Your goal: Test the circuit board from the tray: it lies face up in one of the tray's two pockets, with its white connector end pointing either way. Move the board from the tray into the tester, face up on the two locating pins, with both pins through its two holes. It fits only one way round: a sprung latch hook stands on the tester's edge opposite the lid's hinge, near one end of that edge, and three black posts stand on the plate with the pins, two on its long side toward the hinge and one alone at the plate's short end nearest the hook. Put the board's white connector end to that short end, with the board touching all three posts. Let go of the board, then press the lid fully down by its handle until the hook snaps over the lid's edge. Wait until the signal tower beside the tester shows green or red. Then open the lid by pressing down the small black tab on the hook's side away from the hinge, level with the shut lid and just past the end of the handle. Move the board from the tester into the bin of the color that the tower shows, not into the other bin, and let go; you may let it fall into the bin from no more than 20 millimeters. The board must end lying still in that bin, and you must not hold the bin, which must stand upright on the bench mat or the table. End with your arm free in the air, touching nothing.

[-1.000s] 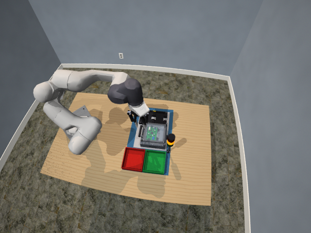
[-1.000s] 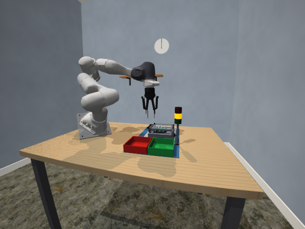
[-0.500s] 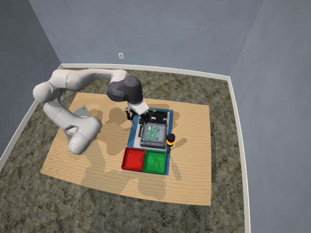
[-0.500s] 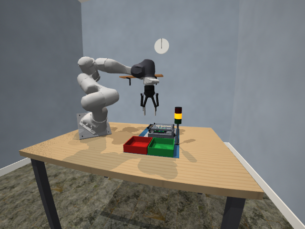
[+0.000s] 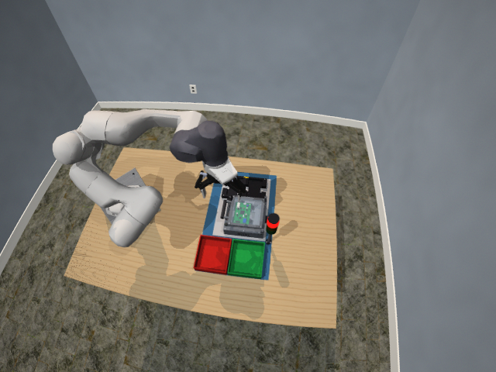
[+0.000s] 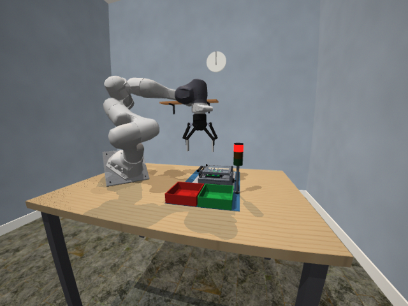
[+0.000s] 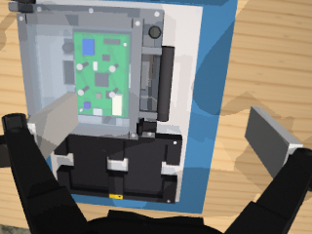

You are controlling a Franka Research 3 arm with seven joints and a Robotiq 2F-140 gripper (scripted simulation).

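The green circuit board (image 5: 243,212) (image 7: 103,73) (image 6: 215,173) lies face up in the grey tester (image 5: 245,229) (image 7: 46,58), under the shut see-through lid. Its white connector end points toward the tray. The lid's black handle (image 7: 165,83) lies along the tester's edge. The signal tower (image 5: 273,223) (image 6: 238,153) beside the tester shows red. My gripper (image 5: 218,186) (image 6: 199,148) (image 7: 162,115) is open wide and empty. It hangs well above the black tray (image 5: 256,186) (image 7: 119,166), whose pockets hold no board. The red bin (image 5: 211,254) (image 6: 183,192) and the green bin (image 5: 247,258) (image 6: 215,196) stand side by side in front of the tester, both without a board.
All stand on a blue bench mat (image 5: 211,208) (image 6: 192,178) (image 7: 219,58) on the wooden table (image 5: 300,240) (image 6: 280,224). The robot's base (image 6: 125,169) is bolted at the table's back left. A small wall shelf (image 6: 167,103) is behind the arm.
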